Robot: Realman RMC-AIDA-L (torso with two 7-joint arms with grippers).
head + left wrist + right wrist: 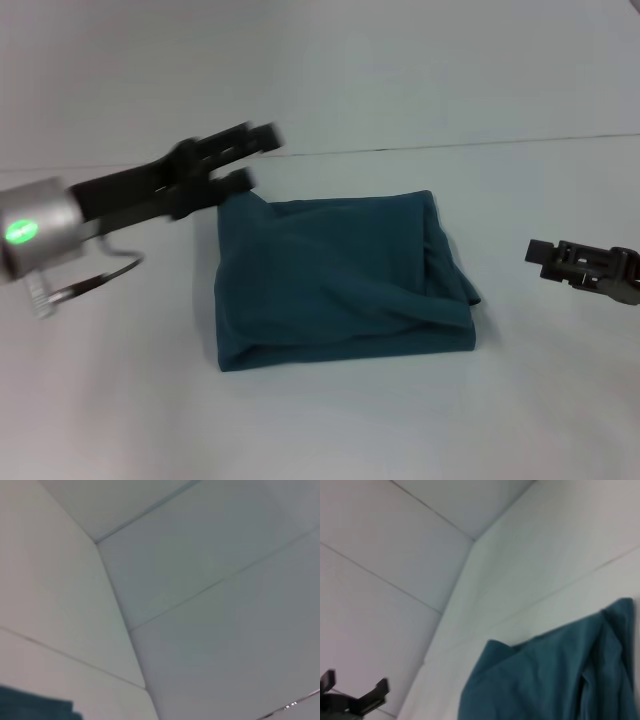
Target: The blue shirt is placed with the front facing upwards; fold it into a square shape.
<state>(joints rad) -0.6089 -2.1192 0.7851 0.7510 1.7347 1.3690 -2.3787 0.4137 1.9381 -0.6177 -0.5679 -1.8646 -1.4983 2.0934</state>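
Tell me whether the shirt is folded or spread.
Folded: the shirt lies as a compact, roughly square bundle with layered edges, no sleeves showing.

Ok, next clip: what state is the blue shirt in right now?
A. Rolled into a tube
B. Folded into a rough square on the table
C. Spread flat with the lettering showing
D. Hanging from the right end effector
B: the blue shirt lies as a compact, roughly square bundle on the table, no lettering showing, with both end effectors off it.

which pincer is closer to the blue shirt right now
Left. The left pincer sits at the blue shirt's far left corner, fingers apart. The right pincer hangs off its right edge, a clear gap away.
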